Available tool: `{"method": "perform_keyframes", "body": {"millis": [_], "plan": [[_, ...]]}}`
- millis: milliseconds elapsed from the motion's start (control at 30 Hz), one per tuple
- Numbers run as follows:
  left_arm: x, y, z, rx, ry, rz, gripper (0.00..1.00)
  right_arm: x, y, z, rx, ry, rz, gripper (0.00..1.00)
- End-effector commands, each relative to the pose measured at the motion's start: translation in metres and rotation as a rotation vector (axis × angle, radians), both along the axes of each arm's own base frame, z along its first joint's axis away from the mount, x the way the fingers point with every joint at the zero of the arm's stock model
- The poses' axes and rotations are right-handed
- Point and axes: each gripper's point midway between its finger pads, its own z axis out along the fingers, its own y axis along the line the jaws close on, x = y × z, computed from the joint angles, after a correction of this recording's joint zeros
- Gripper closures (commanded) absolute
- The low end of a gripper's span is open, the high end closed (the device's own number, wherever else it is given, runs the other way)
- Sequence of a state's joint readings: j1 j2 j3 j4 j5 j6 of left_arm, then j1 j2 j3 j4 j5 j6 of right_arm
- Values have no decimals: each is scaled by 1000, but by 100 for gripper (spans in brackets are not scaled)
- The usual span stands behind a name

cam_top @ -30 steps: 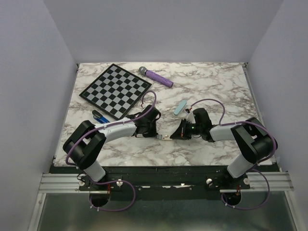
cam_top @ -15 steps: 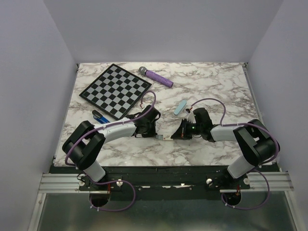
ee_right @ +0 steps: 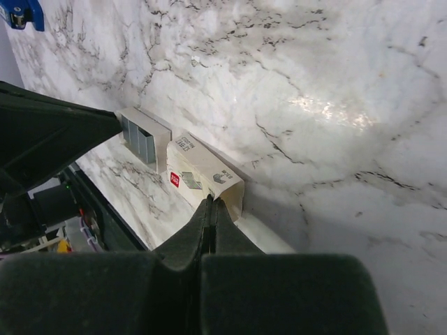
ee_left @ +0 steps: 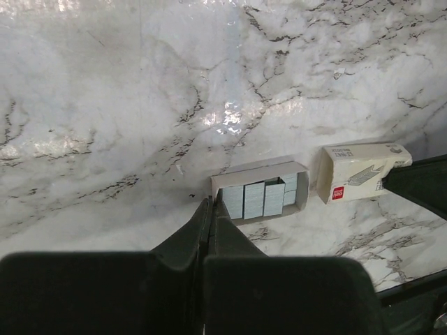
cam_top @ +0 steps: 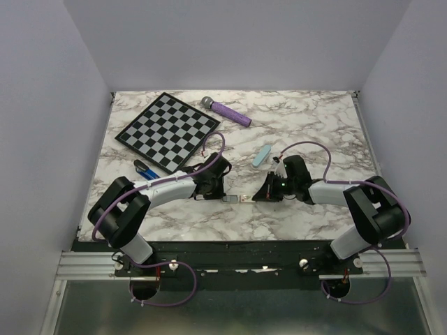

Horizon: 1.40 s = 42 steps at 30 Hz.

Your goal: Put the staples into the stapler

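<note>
The staples lie in rows in a small open cardboard tray near the table's front edge. My left gripper is shut on the tray's left end wall. A short gap to the right lies the white box sleeve with a red mark. My right gripper is shut on the rim of the sleeve's open end. From above, the left gripper, the tray, the sleeve and the right gripper stand in a line. The dark blue stapler lies apart at the left.
A pale blue flat bar lies just behind the right gripper. A chessboard fills the back left, and a purple microphone lies to the right of it. The table's front edge runs close below both grippers.
The left gripper has closed at the tray's end. Tray and sleeve now lie stretched apart in a line, and the right gripper has shifted slightly to the right.
</note>
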<state>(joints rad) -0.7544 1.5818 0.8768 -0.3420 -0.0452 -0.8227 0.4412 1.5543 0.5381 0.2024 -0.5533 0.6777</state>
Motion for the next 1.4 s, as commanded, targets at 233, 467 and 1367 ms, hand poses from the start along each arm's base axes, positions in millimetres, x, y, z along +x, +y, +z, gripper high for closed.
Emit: {"method": "perform_keyframes", "body": {"millis": [233,467,1367], "plan": [[1,8,8,14,-26,9,97,12,-41,-4,-103,-11,-114,99],[3,10,16,7,-54,25,73,14,-63,-6,-164,-18,-182,93],[124,-64,128,80,-460,-271,1,12,-138,162,-264,-705,-457,0]]}}
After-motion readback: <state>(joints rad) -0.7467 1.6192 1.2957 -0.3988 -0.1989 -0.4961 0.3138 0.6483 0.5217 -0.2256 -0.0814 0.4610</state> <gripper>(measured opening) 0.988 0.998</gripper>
